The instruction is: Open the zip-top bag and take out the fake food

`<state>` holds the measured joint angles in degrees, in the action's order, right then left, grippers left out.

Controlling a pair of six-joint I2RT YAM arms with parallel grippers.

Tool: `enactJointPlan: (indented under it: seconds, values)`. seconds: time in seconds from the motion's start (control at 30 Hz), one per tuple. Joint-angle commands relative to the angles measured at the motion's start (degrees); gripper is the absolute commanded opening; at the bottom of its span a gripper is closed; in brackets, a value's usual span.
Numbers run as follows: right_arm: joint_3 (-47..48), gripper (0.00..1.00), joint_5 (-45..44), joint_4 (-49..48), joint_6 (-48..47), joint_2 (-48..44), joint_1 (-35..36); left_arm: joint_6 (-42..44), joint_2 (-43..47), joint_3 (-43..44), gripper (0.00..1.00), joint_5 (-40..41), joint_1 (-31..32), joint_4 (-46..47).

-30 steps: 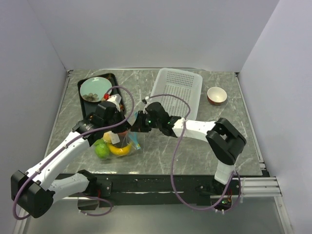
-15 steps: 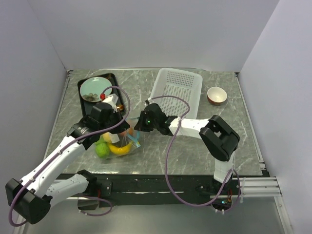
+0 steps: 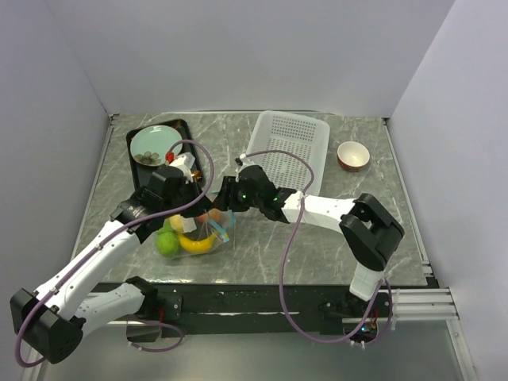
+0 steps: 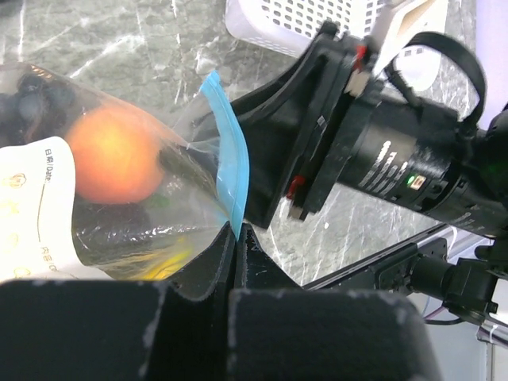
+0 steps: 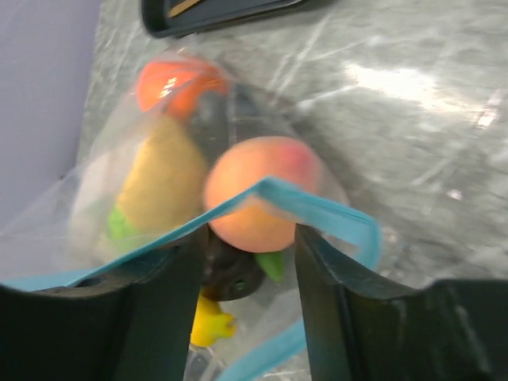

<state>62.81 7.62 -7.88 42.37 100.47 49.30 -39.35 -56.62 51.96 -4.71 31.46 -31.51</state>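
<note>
The zip-top bag point(image 3: 197, 234) lies at the front left, clear with a teal zipper strip point(image 4: 228, 159), its mouth open. Inside I see a peach point(image 5: 258, 190), orange point(image 5: 171, 79), lemon point(image 5: 163, 182), lime point(image 3: 166, 244), banana point(image 3: 195, 244) and a dark ball point(image 5: 234, 270). My left gripper point(image 4: 236, 232) is shut on one lip of the zipper strip. My right gripper point(image 5: 246, 254) is open at the bag's mouth, its fingers either side of the peach, with the teal strip point(image 5: 317, 202) draped across them. It also shows in the top view point(image 3: 225, 198).
A white perforated basket point(image 3: 290, 147) stands at the back middle. A black tray point(image 3: 184, 127) with a teal plate point(image 3: 152, 143) is at the back left. A small bowl point(image 3: 352, 155) sits at the back right. The table's near edge runs just in front of the bag.
The left arm has shifted slightly while holding the strip. The right gripper drew a little right, then came back left to the bag's mouth. The bag has barely moved.
</note>
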Motion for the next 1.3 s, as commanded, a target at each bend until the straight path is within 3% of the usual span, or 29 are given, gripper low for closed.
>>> enactJointPlan:
  seconds: [0.0,0.27,0.5,0.8,0.93,1.0,1.07,1.17,1.27]
  values:
    - [3.63,0.64,3.19,-2.58,-0.54,2.36,0.89,1.03,-0.42,0.24,0.01,-2.41,0.18,4.26]
    - [5.22,0.87,4.16,-3.54,1.75,7.19,1.77,0.33,-1.12,-1.86,0.01,-2.5,0.18,7.94]
    - [4.43,0.88,5.13,-9.16,6.05,10.36,1.77,-0.11,-1.56,-3.54,0.01,-4.34,0.18,12.25]
    - [5.93,0.88,4.95,-8.64,7.12,14.14,1.85,0.24,-1.83,-4.59,0.01,-3.38,0.18,14.02]
    - [4.35,0.75,4.95,-9.87,7.46,13.53,1.85,0.33,-1.74,-5.21,0.01,-0.83,0.18,13.67]
    - [3.38,0.58,4.95,-9.96,7.64,12.57,1.85,0.16,-1.65,-5.47,0.01,1.09,0.18,12.61]
    - [2.24,0.49,4.43,-9.88,7.38,10.64,1.85,-0.37,-1.13,-5.91,0.01,3.03,0.18,11.48]
    - [1.36,0.39,3.2,-8.47,6.15,8.09,1.85,-1.6,-0.6,-6.52,0.01,6.8,0.18,9.98]
    - [0.65,0.37,3.19,-7.85,5.27,5.63,1.85,-2.83,-0.6,-7.58,0.01,9.36,0.09,9.27]
